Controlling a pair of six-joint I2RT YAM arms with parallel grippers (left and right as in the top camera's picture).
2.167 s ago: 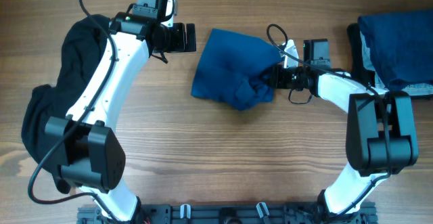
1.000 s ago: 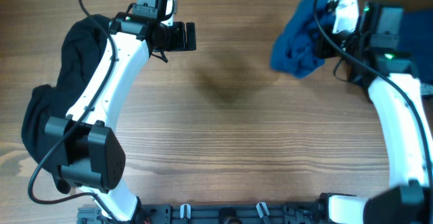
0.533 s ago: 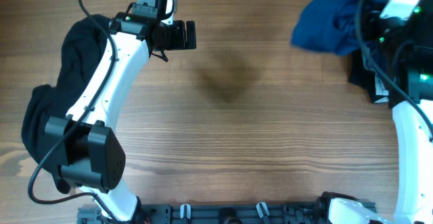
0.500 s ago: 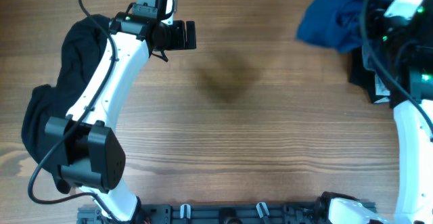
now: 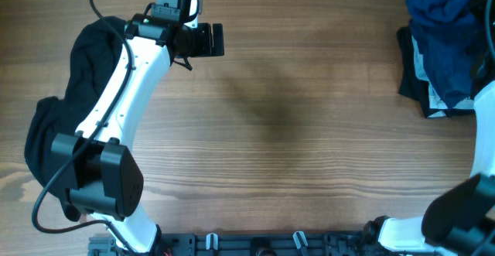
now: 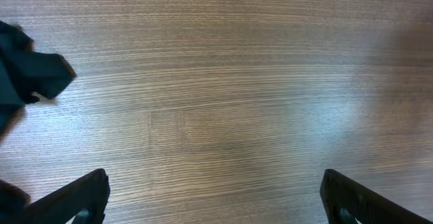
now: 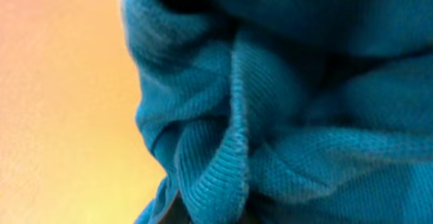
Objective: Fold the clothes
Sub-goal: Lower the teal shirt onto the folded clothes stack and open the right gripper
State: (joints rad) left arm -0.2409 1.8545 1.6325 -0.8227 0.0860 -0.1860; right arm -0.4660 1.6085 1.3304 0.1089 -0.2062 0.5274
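Note:
A bunched blue knit garment is held up in the air at the far right, above a stack of dark and white clothes. It fills the right wrist view and covers my right gripper's fingers, which seem shut on it. My right arm runs along the right edge of the overhead view. A heap of black clothes lies on the left under my left arm. My left gripper is open and empty over bare wood, its fingertips wide apart. A black cloth corner shows to its left.
The table is brown wood. A black rail with clips runs along the front edge. The left arm stretches over the black heap.
My right gripper has carried the blue garment from the table's middle up and to the far right, over the stack. The left arm has not moved.

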